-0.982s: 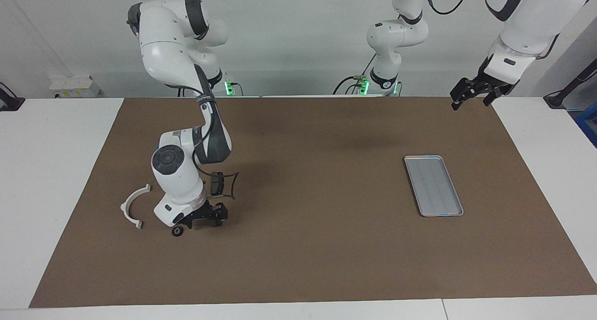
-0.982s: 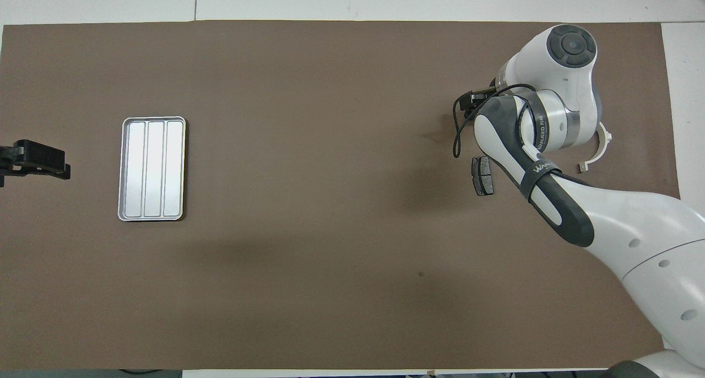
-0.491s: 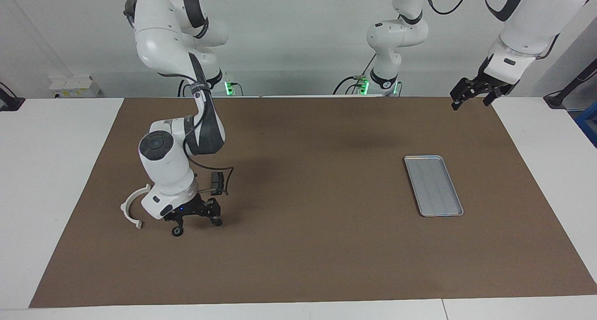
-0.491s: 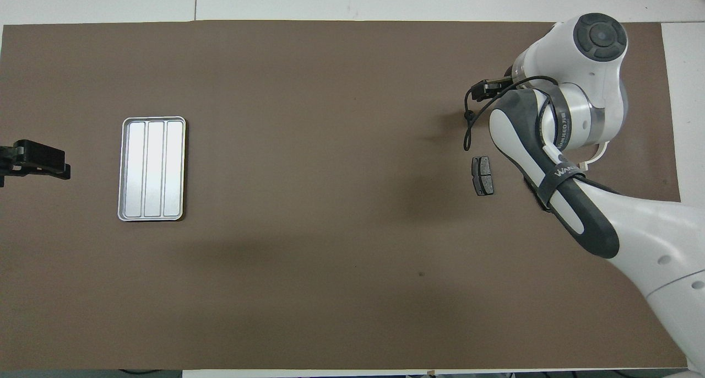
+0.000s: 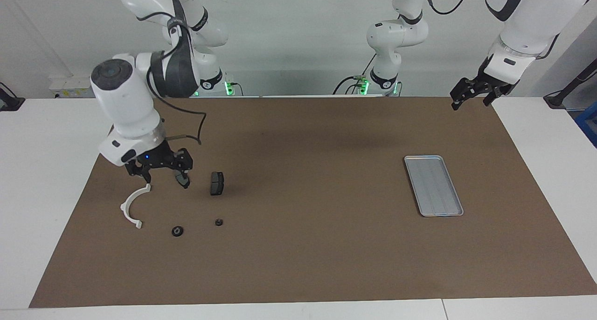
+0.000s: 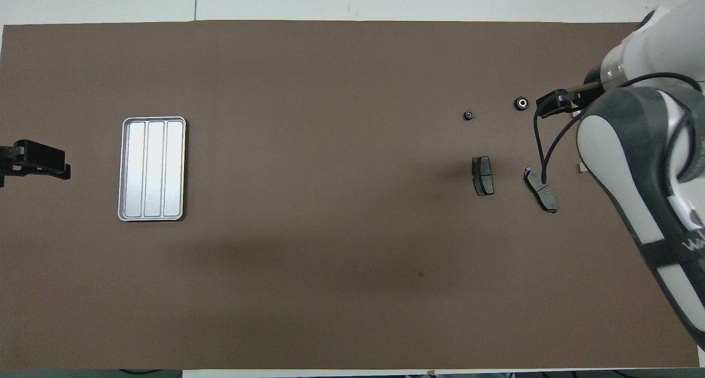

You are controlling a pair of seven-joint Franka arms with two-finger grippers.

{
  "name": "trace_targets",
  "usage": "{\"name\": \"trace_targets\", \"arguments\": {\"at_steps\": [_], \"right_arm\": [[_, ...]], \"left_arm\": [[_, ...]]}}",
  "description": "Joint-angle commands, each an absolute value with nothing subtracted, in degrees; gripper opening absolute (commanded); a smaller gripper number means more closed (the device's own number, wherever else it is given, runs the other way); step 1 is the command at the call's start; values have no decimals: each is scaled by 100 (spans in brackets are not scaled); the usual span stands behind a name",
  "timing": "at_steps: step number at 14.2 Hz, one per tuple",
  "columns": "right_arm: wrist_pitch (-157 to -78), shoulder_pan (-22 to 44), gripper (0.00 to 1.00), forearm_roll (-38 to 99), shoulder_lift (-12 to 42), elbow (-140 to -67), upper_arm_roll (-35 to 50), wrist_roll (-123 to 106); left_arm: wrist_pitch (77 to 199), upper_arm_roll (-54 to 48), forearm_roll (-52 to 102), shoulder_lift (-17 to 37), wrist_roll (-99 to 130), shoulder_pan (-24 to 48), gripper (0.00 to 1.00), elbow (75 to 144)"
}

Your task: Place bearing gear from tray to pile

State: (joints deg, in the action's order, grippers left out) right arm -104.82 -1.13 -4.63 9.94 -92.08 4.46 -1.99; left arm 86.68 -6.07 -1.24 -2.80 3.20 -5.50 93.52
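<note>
- Right gripper point(image 5: 158, 170) up over the pile at the right arm's end, fingers spread, holding nothing.
- Facing view shows the white half-ring bracket point(image 5: 133, 207); overhead view hides most of it under the arm.
- Overhead view shows the second brake-pad plate point(image 6: 541, 189) beside the first plate point(image 6: 483, 176).
- Bearing gear point(image 5: 177, 231): small black ring, on the mat beside the bracket, toward the edge away from the robots; smaller black part point(image 5: 218, 222) nearby.
- Tray point(image 5: 433, 185) empty, toward the left arm's end.
- Left gripper point(image 5: 472, 94) waits above the mat's end edge, fingers parted, empty.
</note>
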Motion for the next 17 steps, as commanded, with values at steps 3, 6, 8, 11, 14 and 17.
{"name": "trace_targets", "arguments": {"at_steps": [3,6,8,11,14,17], "right_arm": [[-9748,88,100,-27,-69,-9571,-61,-824],[-9406,105,100,149,-438,-9571,-149,-870],[-9229,210,100,141,-580,-9554,-237,-826],[-9018,299,100,97,-624,-9545,-369,-686],[-8851,299,100,18,-615,-9554,-369,-554],[-8868,264,100,0,-563,-9589,-334,-545]], "left_arm": [[8631,-606,-105,-360,272,-545,100,9448],[8631,-606,-105,-360,272,-545,100,9448],[8631,-606,-105,-360,272,-545,100,9448],[8631,-606,-105,-360,272,-545,100,9448],[8631,-606,-105,-360,272,-545,100,9448],[8631,-606,-105,-360,272,-545,100,9448]]}}
